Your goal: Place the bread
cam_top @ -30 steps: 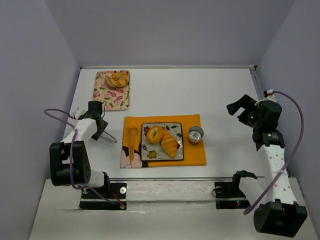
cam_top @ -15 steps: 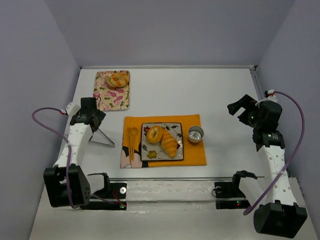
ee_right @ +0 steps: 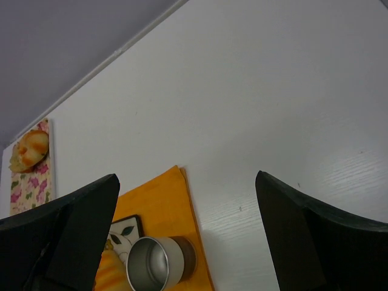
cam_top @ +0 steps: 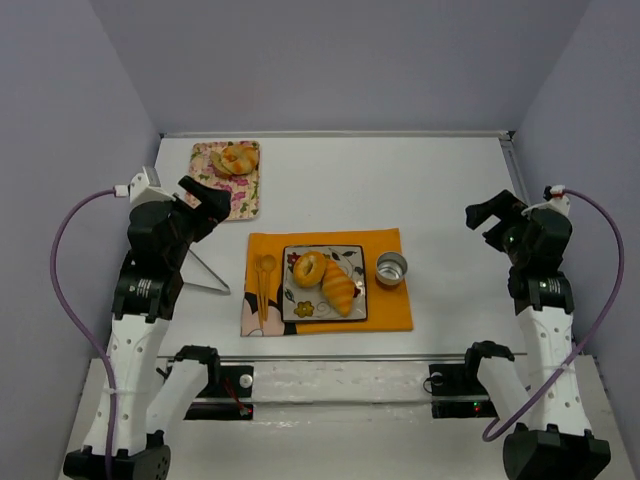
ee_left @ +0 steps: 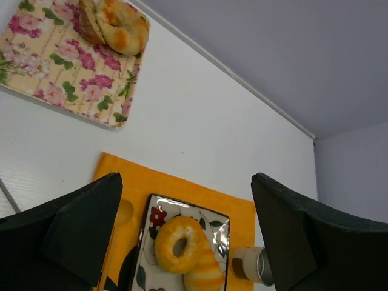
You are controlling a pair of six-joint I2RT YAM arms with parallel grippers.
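The left gripper (cam_top: 207,198), jaws spread and empty, hovers beside the pink floral tray (cam_top: 203,168) at far left, where golden bread rolls (cam_top: 237,158) lie. The right gripper (cam_top: 490,220) hangs spread too. Seemingly the bread is already placed: the left gripper has let go of the metal tongs and is rising away, next to rest clear of the table.

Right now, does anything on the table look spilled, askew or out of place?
Nothing stands out. The ring-shaped bread and long roll lie on the plate, which sits on the orange placemat. The left hand and right hand are open, empty.
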